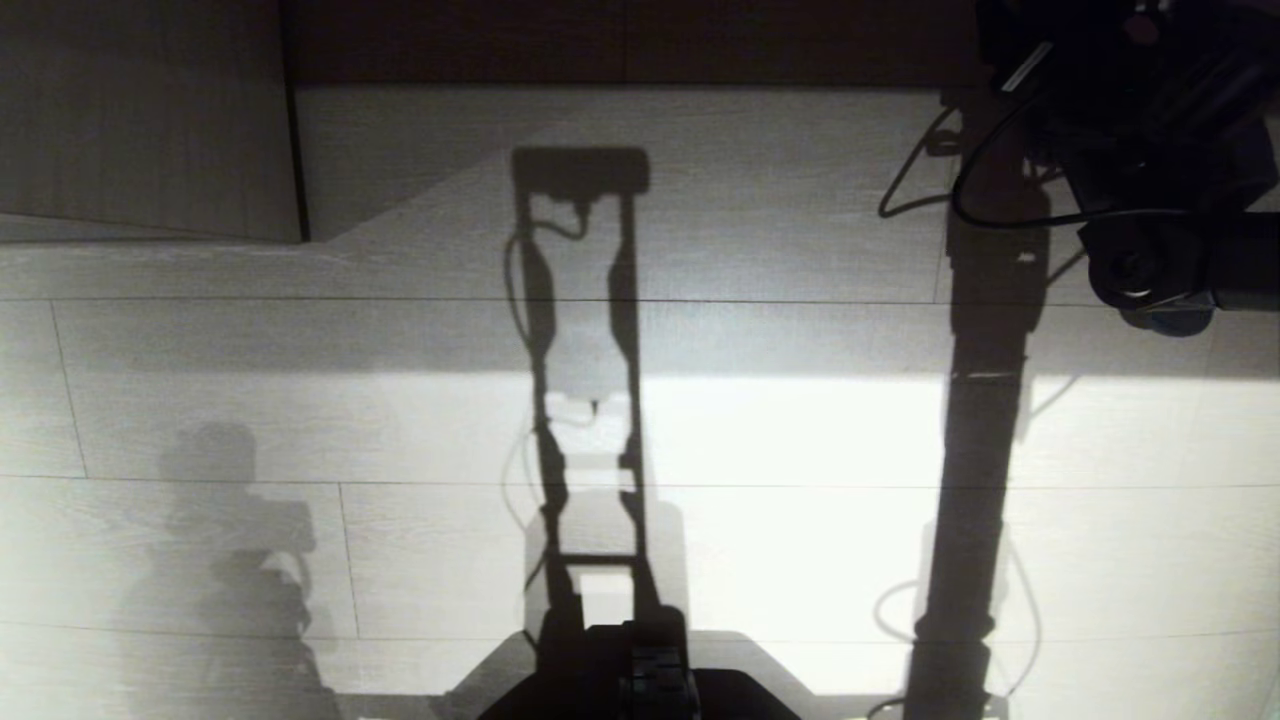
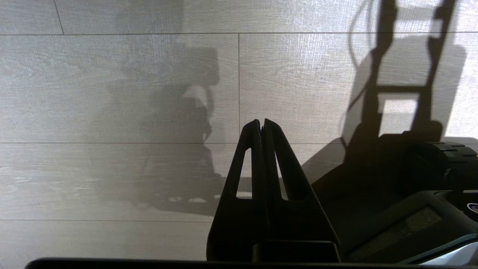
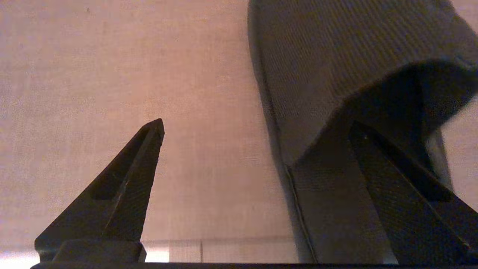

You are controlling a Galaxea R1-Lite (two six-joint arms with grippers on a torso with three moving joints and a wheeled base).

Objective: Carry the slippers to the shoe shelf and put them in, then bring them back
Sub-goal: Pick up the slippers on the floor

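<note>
Head view: pale wood-grain plank floor point(image 1: 800, 440); right wrist view: jaws wide apart, one finger at slipper's mouth.

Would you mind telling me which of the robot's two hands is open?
The right hand: its fingers stand wide apart, one at the mouth of a grey slipper. The left hand has its fingers pressed together above the floor.

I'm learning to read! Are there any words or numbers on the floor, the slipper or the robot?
None: no words, numbers or signs can be read in any view.
The slipper: plain ribbed grey fabric, no label showing.
The floor: bare pale boards with shadows only.
The robot's arm: too dark to show any marking.
</note>
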